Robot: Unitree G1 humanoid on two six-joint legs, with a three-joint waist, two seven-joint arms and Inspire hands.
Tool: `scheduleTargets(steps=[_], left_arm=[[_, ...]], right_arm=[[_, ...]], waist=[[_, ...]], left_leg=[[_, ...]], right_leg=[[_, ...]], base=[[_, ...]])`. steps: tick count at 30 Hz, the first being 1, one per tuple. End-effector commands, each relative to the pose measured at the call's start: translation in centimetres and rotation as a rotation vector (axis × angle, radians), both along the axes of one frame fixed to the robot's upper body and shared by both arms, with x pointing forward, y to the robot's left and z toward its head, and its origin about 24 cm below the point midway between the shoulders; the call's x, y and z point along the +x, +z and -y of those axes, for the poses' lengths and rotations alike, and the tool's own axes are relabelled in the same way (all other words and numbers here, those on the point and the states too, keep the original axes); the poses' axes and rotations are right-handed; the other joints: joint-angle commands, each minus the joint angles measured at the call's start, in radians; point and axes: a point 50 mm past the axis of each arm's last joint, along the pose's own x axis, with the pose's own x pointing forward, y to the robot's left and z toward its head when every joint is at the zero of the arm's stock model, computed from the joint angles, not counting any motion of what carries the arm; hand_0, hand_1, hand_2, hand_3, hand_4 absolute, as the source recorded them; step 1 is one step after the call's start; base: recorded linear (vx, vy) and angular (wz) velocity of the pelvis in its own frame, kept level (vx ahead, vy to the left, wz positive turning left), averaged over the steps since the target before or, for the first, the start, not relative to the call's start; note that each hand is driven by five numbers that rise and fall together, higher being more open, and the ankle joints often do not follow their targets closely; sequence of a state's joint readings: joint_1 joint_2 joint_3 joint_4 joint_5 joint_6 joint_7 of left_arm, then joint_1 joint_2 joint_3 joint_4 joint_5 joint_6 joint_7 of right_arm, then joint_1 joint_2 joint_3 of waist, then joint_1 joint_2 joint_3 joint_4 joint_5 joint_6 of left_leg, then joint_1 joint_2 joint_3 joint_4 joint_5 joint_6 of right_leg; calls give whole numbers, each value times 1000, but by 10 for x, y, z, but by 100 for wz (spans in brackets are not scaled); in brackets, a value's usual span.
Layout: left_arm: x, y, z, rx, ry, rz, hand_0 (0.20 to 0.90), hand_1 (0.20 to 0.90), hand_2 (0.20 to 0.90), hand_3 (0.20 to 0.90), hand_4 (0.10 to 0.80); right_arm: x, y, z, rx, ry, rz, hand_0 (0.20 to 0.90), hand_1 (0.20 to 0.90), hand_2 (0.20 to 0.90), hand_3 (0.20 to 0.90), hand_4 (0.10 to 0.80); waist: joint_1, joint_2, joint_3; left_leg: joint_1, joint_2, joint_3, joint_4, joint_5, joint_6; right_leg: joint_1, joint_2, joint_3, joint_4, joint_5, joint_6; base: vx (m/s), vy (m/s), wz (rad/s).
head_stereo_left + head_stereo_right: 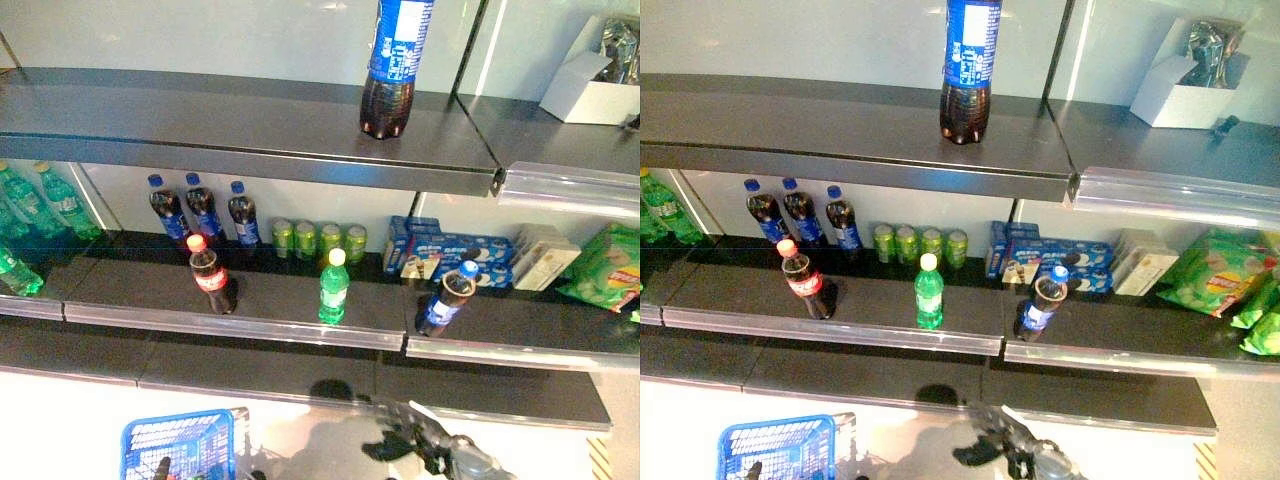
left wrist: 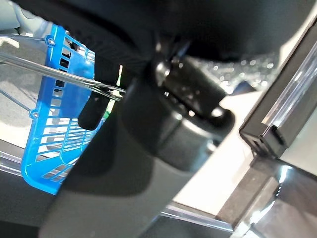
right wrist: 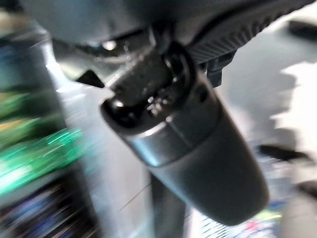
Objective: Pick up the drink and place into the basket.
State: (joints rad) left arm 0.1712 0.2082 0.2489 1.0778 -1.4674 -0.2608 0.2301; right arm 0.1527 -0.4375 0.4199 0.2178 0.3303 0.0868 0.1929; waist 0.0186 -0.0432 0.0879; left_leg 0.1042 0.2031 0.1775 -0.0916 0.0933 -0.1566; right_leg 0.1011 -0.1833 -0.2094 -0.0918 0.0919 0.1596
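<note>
Drinks stand at the front of the middle shelf: a red-capped cola bottle, a green bottle with a white cap and a leaning blue-capped cola bottle. My right hand is low in front of the shelves, below these bottles and apart from them, with relaxed fingers and nothing in it. My left hand is shut on the thin wire handles of the blue basket, which hangs low at the left.
A large cola bottle stands on the top shelf, with a white box at the right. Behind are blue-capped bottles, green cans, biscuit boxes and green snack bags. Green bottles stand at the left.
</note>
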Motion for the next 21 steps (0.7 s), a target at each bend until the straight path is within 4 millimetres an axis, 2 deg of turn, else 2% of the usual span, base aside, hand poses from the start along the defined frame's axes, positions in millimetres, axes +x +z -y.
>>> scheduleTargets(steps=[1,2,4,6,7,8,12,16,21], left_arm=[[41,7,-1,55,-110,105,300,300,300,200,100],[39,7,0,54,-100,108,300,300,300,200,100],[38,5,2,48,-96,115,300,300,300,200,100],[38,2,10,37,-91,123,300,300,300,200,100],[38,2,10,37,-91,124,300,300,300,200,100],[37,1,13,32,-92,123,300,300,300,200,100],[30,-3,19,19,-95,104,300,300,300,200,100],[19,-5,20,17,-96,70,300,300,300,200,100],[11,-6,18,19,-98,40,300,300,300,200,100]], right_arm=[[54,92,14,103,-40,481,900,900,900,900,800],[59,113,22,111,-71,595,900,900,900,900,800],[64,141,31,131,-135,733,900,900,900,900,800],[66,181,42,164,-247,956,900,900,900,900,800],[66,181,42,164,-248,956,900,900,900,900,800],[65,198,47,173,-303,1039,900,900,900,900,800],[56,234,62,213,-482,1256,900,900,900,900,800],[45,244,73,171,-615,1357,900,900,900,900,800],[45,239,79,150,-681,1323,900,900,900,900,800]], waist=[[-43,-11,27],[-53,-10,23],[-63,-8,19],[-74,-1,15],[-73,-2,13],[-76,2,12],[-73,8,-2],[-71,11,-9],[-67,10,-9]], left_leg=[[66,7,66,51,-93,24],[70,7,75,51,-100,28],[77,6,84,53,-110,32],[89,6,91,55,-127,37],[86,5,92,54,-124,37],[92,6,91,54,-131,39],[90,3,85,47,-133,40],[88,3,80,49,-134,38],[86,3,78,52,-134,37]], right_leg=[[-17,-52,-23,11,6,49],[-22,-52,-16,11,5,51],[-27,-53,-10,12,5,52],[-27,-54,-2,14,0,54],[-31,-54,-1,13,2,53],[-28,-53,1,15,-2,53],[-34,-51,4,16,-6,49],[-35,-52,2,21,-9,48],[-38,-53,-2,28,-10,47]], base=[[-33,21,-2],[-26,24,-7],[-11,22,-20],[-1,25,-23],[2,24,-14],[-1,14,-8],[9,13,-3],[25,9,-1],[0,0,0]])
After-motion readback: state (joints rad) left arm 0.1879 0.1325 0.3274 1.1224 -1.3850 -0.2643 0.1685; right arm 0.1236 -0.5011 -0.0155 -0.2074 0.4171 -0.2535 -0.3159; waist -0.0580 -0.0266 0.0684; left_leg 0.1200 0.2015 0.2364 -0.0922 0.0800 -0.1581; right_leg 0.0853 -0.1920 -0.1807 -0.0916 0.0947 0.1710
